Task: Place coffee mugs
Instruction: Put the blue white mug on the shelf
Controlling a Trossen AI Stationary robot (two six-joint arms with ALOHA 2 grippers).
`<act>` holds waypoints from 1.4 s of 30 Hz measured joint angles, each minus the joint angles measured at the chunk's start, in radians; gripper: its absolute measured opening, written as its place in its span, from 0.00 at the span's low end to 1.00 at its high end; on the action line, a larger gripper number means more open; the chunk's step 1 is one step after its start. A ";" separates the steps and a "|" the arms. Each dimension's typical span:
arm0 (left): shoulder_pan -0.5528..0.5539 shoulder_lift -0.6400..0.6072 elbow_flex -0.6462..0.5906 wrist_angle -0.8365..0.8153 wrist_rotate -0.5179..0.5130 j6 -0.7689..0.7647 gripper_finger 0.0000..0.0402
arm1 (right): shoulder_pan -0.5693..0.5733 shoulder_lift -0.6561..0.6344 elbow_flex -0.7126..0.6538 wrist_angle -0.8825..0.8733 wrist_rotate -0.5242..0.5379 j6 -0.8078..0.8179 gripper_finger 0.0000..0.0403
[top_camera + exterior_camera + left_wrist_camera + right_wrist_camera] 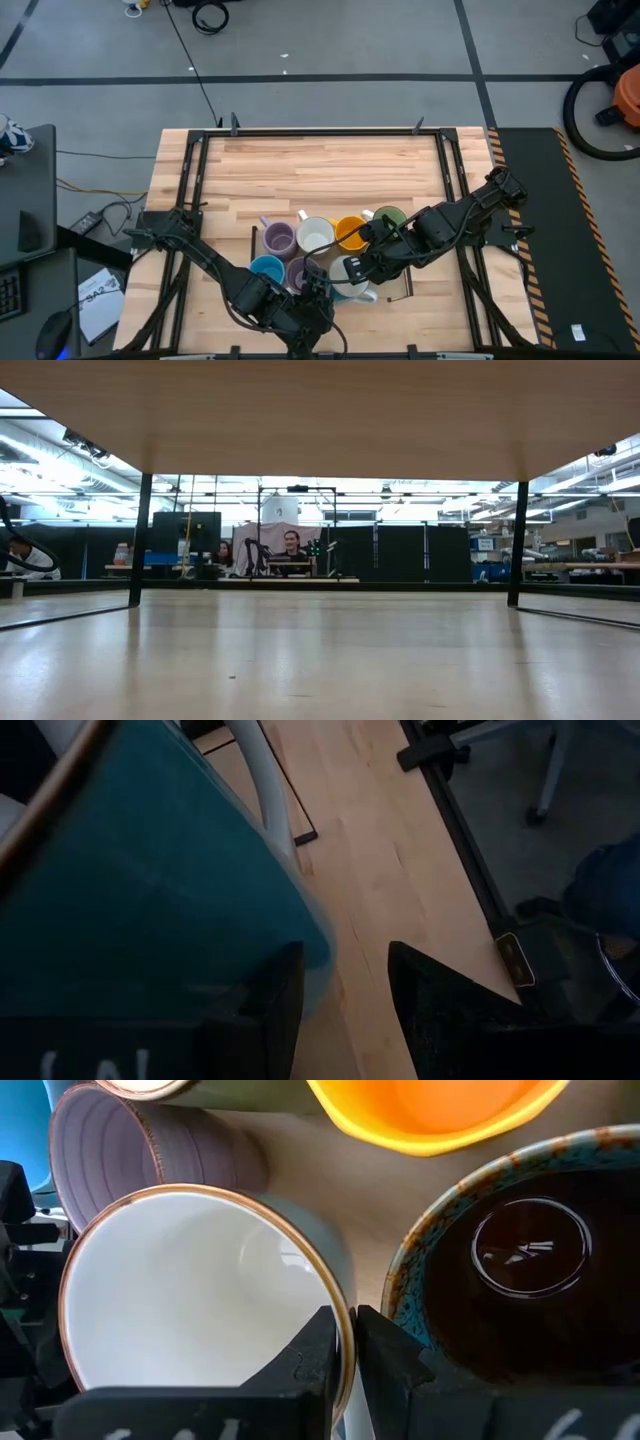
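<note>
the right gripper (345, 1345) pinches the rim of a white mug (190, 1290), largely hiding it from above, the left gripper (340, 990) stands part-open beside a teal mug (150, 890), clustered mugs (325, 240) sit near the table's (330, 160) front edge, bare wood beyond.

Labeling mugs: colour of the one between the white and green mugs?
Orange mug, clearest in the high view.
</note>
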State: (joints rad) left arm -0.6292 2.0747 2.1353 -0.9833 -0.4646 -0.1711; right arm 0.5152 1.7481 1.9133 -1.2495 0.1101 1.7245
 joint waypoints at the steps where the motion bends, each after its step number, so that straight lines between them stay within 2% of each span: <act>1: 0.000 0.000 0.000 0.000 -0.004 0.000 0.39 | 0.000 0.000 0.000 0.000 0.000 0.000 0.12; 42: 0.000 0.000 0.000 0.000 -0.016 -0.001 0.39 | 0.000 0.000 0.000 0.000 0.000 -0.001 0.13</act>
State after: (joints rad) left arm -0.6289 2.0747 2.1357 -0.9833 -0.4805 -0.1719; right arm 0.5153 1.7481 1.9137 -1.2500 0.1104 1.7239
